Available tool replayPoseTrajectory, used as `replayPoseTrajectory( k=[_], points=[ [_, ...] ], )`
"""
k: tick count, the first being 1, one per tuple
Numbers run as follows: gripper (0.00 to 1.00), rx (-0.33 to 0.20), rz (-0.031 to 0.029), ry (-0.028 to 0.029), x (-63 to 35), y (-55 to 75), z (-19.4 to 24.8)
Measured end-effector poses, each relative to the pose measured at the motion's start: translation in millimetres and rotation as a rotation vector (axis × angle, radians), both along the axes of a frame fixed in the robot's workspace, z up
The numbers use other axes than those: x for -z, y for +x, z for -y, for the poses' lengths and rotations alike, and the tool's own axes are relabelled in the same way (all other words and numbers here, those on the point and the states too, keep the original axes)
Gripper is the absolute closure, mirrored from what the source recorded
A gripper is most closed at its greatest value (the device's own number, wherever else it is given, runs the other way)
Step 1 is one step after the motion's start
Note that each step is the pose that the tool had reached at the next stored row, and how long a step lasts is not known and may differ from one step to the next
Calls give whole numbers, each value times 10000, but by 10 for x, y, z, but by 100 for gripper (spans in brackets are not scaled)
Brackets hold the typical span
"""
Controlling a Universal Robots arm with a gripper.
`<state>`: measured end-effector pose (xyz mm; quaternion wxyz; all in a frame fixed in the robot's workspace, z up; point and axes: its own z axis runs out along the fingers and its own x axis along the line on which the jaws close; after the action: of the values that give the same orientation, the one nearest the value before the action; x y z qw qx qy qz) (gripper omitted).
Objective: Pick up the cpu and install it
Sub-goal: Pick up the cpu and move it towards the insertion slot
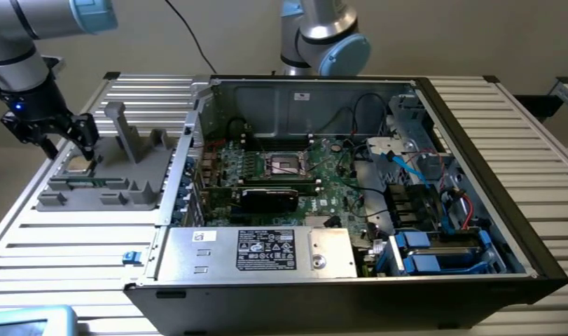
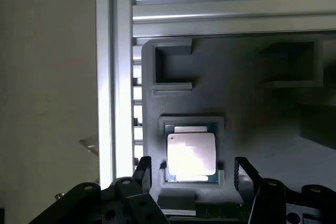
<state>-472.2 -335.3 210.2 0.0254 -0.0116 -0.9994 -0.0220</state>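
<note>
The cpu [image 2: 191, 153], a flat square chip with a shiny silver top and a thin green rim, lies in a square pocket of the grey holder tray [image 2: 247, 103]. My gripper [image 2: 192, 167] is open, one black finger [image 2: 143, 169] standing on each side of the chip with a gap to it. Nothing is held. In the exterior view the gripper [image 1: 68, 148] hangs just above the cpu [image 1: 78, 166] at the tray's [image 1: 106, 190] left end. The motherboard's socket [image 1: 286, 165], a dark square in a metal frame, lies inside the open computer case [image 1: 470, 231].
The tray has upright grey posts [image 1: 125, 133] beside the gripper. A black card [image 1: 267, 199] sits below the socket, with cables and blue drive bays [image 1: 433, 252] to the exterior view's right. A second arm [image 1: 321, 38] stands behind the case. The slatted table's edge [image 2: 113, 77] runs beside the tray.
</note>
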Motion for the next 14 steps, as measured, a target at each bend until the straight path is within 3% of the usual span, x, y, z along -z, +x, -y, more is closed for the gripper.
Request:
replayPoseTrajectory(
  k=[9, 14],
  points=[
    [26, -1, -12, -1, 106, 28, -9],
    [26, -1, -14, -1, 181, 31, -52]
  ],
)
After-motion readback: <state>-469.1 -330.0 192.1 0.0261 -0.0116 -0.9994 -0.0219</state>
